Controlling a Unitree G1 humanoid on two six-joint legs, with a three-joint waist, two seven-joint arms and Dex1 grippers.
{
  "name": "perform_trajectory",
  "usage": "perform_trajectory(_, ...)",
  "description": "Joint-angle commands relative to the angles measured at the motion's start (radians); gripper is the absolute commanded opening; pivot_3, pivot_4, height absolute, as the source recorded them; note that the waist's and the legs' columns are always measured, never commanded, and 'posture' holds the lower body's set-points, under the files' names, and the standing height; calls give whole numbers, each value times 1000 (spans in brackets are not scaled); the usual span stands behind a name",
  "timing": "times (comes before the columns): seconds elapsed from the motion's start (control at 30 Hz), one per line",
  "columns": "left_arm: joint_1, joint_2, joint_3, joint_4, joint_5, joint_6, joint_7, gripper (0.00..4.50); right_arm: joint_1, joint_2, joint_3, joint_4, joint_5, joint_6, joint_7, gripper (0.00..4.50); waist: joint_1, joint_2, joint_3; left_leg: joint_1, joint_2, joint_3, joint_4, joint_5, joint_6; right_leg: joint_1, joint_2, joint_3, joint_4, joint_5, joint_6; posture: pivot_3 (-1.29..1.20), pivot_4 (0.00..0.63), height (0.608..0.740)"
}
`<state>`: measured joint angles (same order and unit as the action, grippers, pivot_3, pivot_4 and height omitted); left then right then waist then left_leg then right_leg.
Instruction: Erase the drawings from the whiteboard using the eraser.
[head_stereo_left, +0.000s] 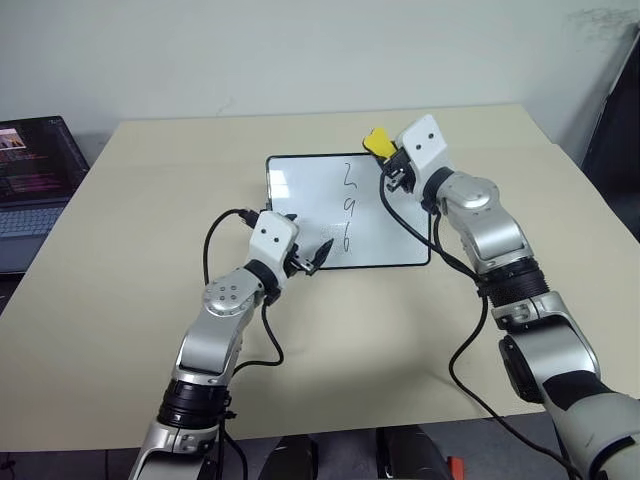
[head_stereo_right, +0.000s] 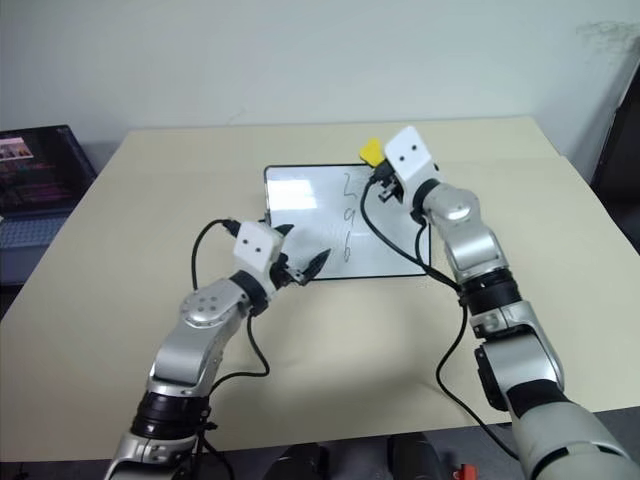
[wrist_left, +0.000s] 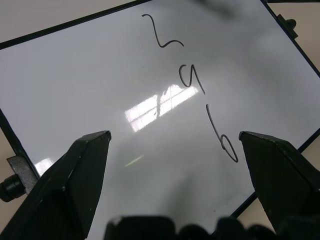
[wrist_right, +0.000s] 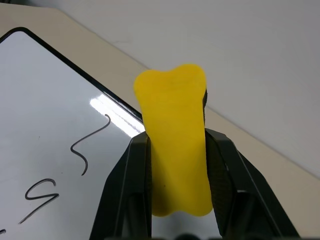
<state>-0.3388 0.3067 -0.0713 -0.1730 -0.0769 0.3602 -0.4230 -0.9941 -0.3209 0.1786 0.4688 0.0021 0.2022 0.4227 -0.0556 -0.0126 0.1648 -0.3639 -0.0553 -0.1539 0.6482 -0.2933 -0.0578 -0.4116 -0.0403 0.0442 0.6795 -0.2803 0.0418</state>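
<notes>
A: Left to right, quick. What do you get at the far left of the head view?

B: A laptop (head_stereo_left: 35, 185) with its screen lit, just off the left edge of the worktop (head_stereo_left: 140, 210). You won't find it in either wrist view.

A: Left pincer?

B: You've got the left pincer (head_stereo_left: 309, 258) over the whiteboard's near left corner, fingers spread wide, nothing between them. Its wrist view gives you what the head view barely resolves: the two dark fingers (wrist_left: 75, 175) well apart, with the glossy board and a window glare between them.

A: The whiteboard itself?

B: The whiteboard (head_stereo_left: 300, 200) lies flat mid-worktop. The drawings (head_stereo_left: 347, 205) sit in a column down its centre, all three intact. You read the strokes far better from the left wrist.

A: And the eraser?

B: The eraser (wrist_right: 175, 145) is clamped in the right pincer (head_stereo_left: 390, 160), closed on it, up at the board's far right corner. The right wrist view shows you the yellow block squeezed between both fingers; the head view gives only a yellow tip. Can't tell if it touches the board.

A: Any containers?

B: None to report.
</notes>
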Motion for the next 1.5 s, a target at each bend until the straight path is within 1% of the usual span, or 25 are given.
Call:
perform_trajectory(0.03,20,24,-3,-11,25,-78,-7,4500,-45,15,-15,9,-9,-52,20,1144,-1,0,0,0,0,0,0,0,0,0,0,0,0,0,0,0,150,740)
perform_trajectory(0.27,40,15,13,-7,-1,-157,-14,4500,-62,49,-18,72,-27,-98,35,1144,2,0,0,0,0,0,0,0,0,0,0,0,0,0,0,0,150,740)
perform_trajectory(0.6,37,17,-5,11,12,-189,-19,4500,-100,73,-17,171,-45,-162,37,1144,0,0,0,0,0,0,0,0,0,0,0,0,0,0,0,0,150,740)
perform_trajectory(0.8,17,19,2,17,11,-191,-24,4500,-150,80,-7,290,-78,-199,43,1144,-1,0,0,0,0,0,0,0,0,0,0,0,0,0,0,0,150,740)
perform_trajectory(0.9,11,17,4,5,8,-184,-22,4500,-186,71,18,375,-121,-169,42,1144,-1,0,0,0,0,0,0,0,0,0,0,0,0,0,0,0,150,740)
perform_trajectory(1.03,10,14,4,-7,8,-178,-17,4500,-202,70,29,428,-145,-152,65,1144,-1,0,0,0,0,0,0,0,0,0,0,0,1,0,0,0,150,740)
perform_trajectory(1.3,9,12,12,-41,6,-155,-2,4500,-214,73,54,459,-175,-130,118,1144,-1,0,-2,2,0,0,2,0,0,1,0,0,2,1,-1,0,150,740)
perform_trajectory(1.5,19,7,13,-68,7,-136,17,4500,-200,81,71,444,-196,-121,167,1144,-2,0,-2,2,0,-1,5,-1,1,2,1,0,3,1,-1,0,150,740)
